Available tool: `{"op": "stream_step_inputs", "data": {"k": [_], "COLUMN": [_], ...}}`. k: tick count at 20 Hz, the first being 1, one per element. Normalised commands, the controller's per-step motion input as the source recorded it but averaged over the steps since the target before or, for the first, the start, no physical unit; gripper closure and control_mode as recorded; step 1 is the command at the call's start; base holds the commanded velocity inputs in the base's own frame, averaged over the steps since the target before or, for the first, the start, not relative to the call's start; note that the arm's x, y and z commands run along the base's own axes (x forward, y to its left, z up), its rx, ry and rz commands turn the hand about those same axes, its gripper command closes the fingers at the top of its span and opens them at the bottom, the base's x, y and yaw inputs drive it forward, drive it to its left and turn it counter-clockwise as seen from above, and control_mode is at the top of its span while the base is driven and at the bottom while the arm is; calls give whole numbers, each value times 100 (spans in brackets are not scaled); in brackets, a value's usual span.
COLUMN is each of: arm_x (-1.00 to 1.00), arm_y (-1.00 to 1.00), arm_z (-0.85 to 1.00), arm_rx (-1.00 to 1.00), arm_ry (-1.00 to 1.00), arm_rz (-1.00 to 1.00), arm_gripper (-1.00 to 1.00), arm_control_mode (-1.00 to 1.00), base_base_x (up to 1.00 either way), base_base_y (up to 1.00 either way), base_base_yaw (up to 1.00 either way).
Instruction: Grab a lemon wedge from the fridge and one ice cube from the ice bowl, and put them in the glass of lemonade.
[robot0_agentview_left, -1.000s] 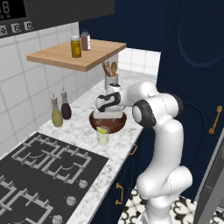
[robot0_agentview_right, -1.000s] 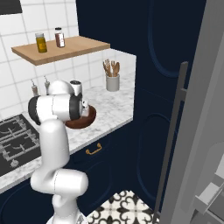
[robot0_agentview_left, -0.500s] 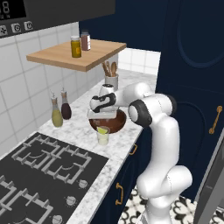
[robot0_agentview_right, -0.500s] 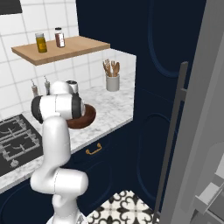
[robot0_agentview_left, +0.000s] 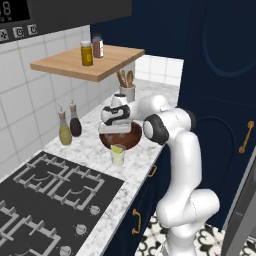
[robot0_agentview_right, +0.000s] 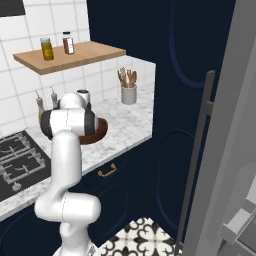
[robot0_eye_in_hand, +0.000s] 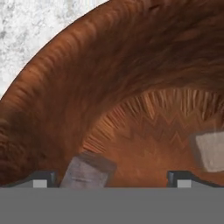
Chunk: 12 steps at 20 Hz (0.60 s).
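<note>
Ice bowl (robot0_agentview_left: 121, 141), dark-brown wood, on the marble counter (robot0_agentview_left: 95, 165) just behind the glass of lemonade (robot0_agentview_left: 118, 155); we log the gripper (robot0_eye_in_hand: 112, 177) low inside it, tips set well apart, one ice cube (robot0_eye_in_hand: 85, 171) between them nearer the left tip and another (robot0_eye_in_hand: 211, 151) off to the right. Glass already carries a pale green lemon wedge (robot0_agentview_left: 117, 148) at its rim, so we judge that half done and the ice left to lift and drop. Oil bottles (robot0_agentview_left: 69, 126) and shelf jars (robot0_agentview_left: 91, 50): no writing legible.
</note>
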Motion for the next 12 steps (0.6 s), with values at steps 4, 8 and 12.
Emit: {"op": "stream_step_inputs", "data": {"k": [4, 8, 12], "arm_x": [-1, -6, -1], "arm_y": [-15, -20, -11], "arm_z": [-2, -2, -17], "arm_rx": [0, 0, 0], "arm_ry": [4, -2, -6], "arm_rz": [0, 0, 0], "arm_gripper": [-100, -100, -100], "arm_control_mode": [-100, -100, -100], "base_base_x": [0, 0, 0], "base_base_y": [0, 0, 0], "base_base_yaw": [0, 0, 0]}}
